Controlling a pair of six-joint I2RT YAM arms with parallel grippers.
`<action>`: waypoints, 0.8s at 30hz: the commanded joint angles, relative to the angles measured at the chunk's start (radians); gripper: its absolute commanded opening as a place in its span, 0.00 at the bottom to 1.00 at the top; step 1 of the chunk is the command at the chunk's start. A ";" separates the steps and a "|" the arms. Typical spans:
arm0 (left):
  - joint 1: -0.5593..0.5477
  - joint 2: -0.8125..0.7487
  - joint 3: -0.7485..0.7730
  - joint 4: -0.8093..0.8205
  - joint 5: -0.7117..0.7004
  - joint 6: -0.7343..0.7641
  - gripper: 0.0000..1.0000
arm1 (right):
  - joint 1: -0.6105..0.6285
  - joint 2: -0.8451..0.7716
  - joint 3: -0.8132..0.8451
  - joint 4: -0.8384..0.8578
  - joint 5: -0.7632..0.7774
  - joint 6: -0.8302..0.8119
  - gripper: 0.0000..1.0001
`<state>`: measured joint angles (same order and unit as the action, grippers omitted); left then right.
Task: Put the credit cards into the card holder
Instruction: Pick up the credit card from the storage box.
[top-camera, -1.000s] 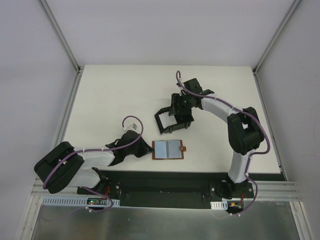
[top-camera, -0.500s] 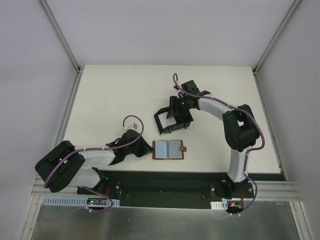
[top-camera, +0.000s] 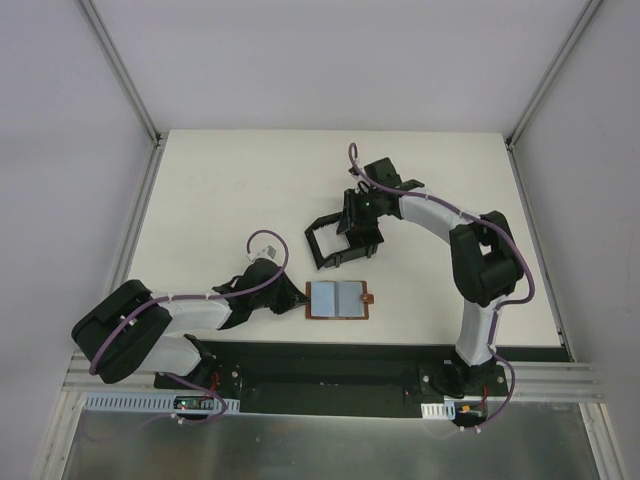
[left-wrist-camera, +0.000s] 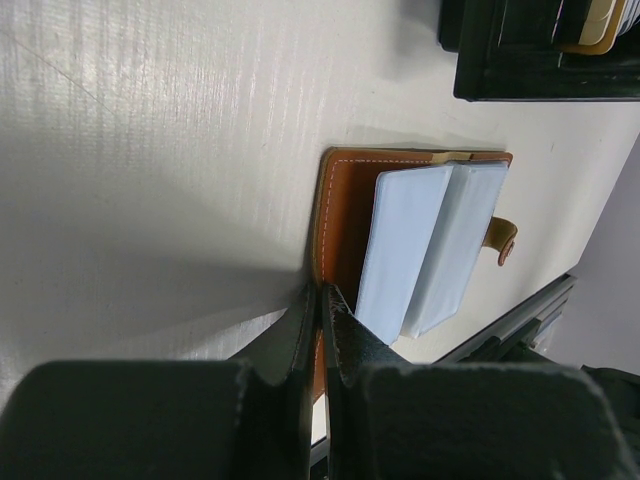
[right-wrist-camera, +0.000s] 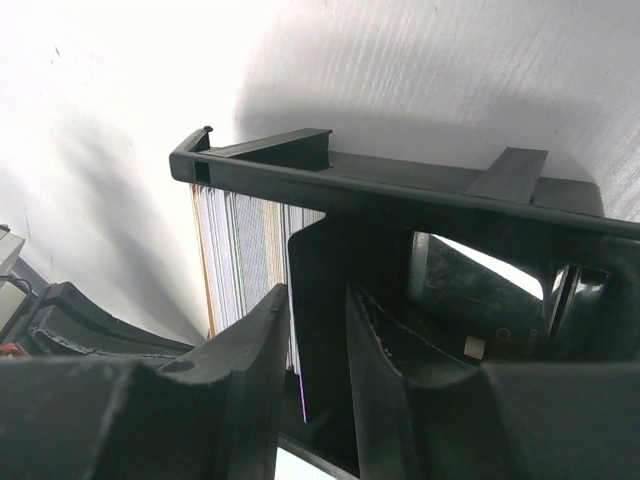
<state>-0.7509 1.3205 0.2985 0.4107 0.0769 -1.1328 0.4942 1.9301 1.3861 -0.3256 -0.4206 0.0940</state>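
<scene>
The brown wallet (top-camera: 309, 300) lies open near the table's front edge, with pale blue plastic sleeves (top-camera: 337, 298) in it. My left gripper (top-camera: 295, 297) is shut on the wallet's left leather edge; in the left wrist view the gripper (left-wrist-camera: 322, 300) pinches the leather (left-wrist-camera: 340, 210) beside the two sleeves (left-wrist-camera: 405, 240). The black card holder (top-camera: 345, 258) stands just behind the wallet. My right gripper (top-camera: 358, 228) is over its far right side. In the right wrist view the gripper (right-wrist-camera: 318, 295) straddles a black wall of the holder (right-wrist-camera: 400, 190). Pale cards (right-wrist-camera: 245, 260) show beyond its frame.
The holder's near side (left-wrist-camera: 540, 60) shows at the top right of the left wrist view. The black front rail (top-camera: 330, 365) runs along the near table edge just below the wallet. Metal frame posts (top-camera: 130, 90) stand at the back corners.
My right gripper and the card holder have shifted slightly left together. My left gripper and the wallet have barely moved.
</scene>
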 joint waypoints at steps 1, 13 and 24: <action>0.007 0.033 -0.012 -0.121 -0.005 0.045 0.00 | 0.007 -0.068 0.018 0.008 -0.026 0.010 0.31; 0.005 0.043 -0.006 -0.118 0.003 0.050 0.00 | 0.006 -0.094 0.024 -0.001 0.008 0.001 0.11; 0.005 0.040 -0.010 -0.118 0.001 0.051 0.00 | 0.006 -0.103 0.060 -0.041 0.049 -0.020 0.00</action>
<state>-0.7506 1.3334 0.3061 0.4137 0.0933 -1.1324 0.4946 1.8732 1.3945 -0.3466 -0.3775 0.0853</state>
